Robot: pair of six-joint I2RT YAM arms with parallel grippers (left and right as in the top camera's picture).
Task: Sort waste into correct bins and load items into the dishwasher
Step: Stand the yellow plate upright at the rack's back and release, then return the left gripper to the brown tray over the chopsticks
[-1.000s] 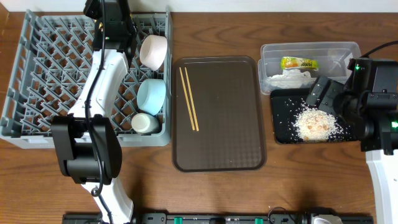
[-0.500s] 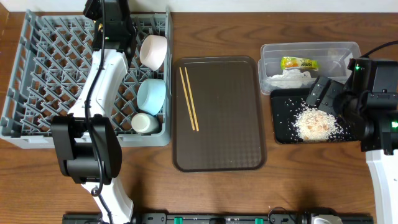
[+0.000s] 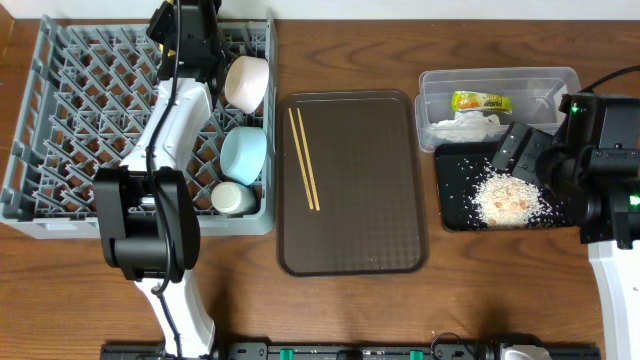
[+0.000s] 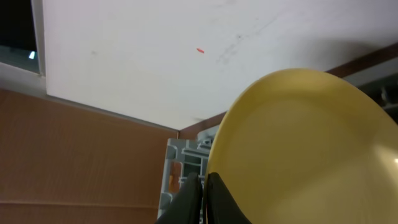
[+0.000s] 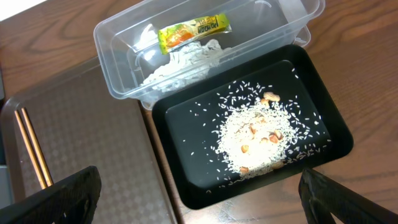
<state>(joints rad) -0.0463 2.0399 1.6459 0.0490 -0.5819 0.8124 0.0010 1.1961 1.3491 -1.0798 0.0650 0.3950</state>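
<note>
While left fingers (image 4: pixel 189 202) pinch the yellow plate (image 4: pixel 298 149), mostly cut off, right fingers (image 5: pixel 62 193) spread, tips visible.

Bare tray (image 3: pixel 370 200) surface right of chopsticks (image 3: pixel 304 160); bowls (image 3: pixel 247 82) along rack (image 3: pixel 80 120) edge

Overhead looks down; right wrist shares its black tray (image 5: pixel 186 180), closer; left wrist tilts upward against yellow plate (image 4: pixel 298 149).

a dark brown wooden table (image 3: pixel 450 300) with visible grain filled the overhead view. in the left wrist view, a plain white surface (image 4: pixel 155 50) sat above a flat reddish-brown panel (image 4: pixel 74 155), and a dark opening (image 4: pixel 15 25) showed in the upper corner.
</note>
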